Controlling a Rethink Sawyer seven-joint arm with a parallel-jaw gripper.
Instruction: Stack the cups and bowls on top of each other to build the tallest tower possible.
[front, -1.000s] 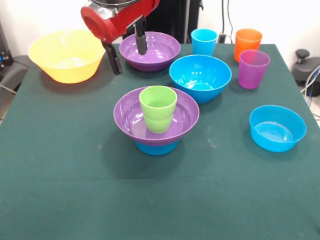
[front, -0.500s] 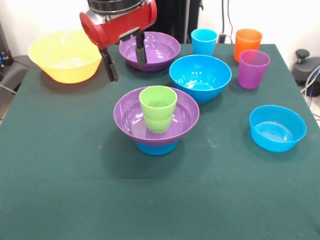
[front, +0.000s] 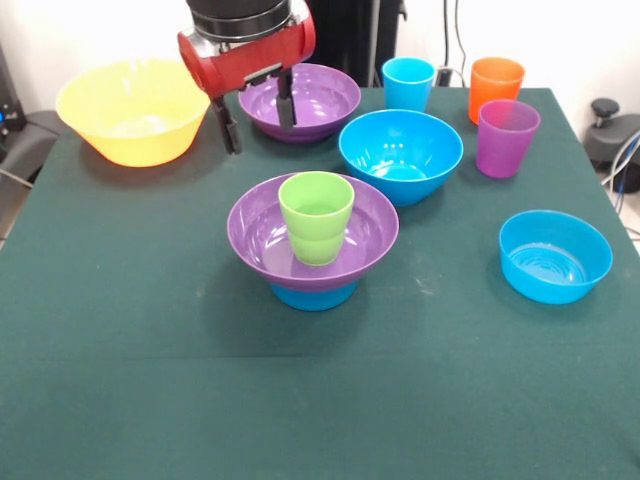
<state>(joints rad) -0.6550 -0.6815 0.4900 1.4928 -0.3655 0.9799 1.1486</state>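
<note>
A red and black robot arm enters at the top of the frame, left of centre. Its gripper (front: 258, 112) hangs with two dark fingers (front: 229, 127) spread well apart, holding nothing. One finger is in front of the rim of a purple bowl (front: 318, 98) at the top centre; whether it touches is unclear.

In the middle of the green table (front: 150, 350) stands the tower (front: 312, 245): a small blue bowl (front: 313, 296) at the bottom, a wide purple bowl (front: 262, 238) on it, and a lime green cup (front: 316, 217) upright inside that.

A yellow bowl (front: 132, 110) sits at upper left. A large blue bowl (front: 400, 154) lies right of centre. A light blue cup (front: 408, 82), an orange cup (front: 496, 86) and a translucent purple cup (front: 507, 137) stand at upper right. Another small blue bowl (front: 554, 256) sits at right. All appear empty. No writing is legible.
</note>
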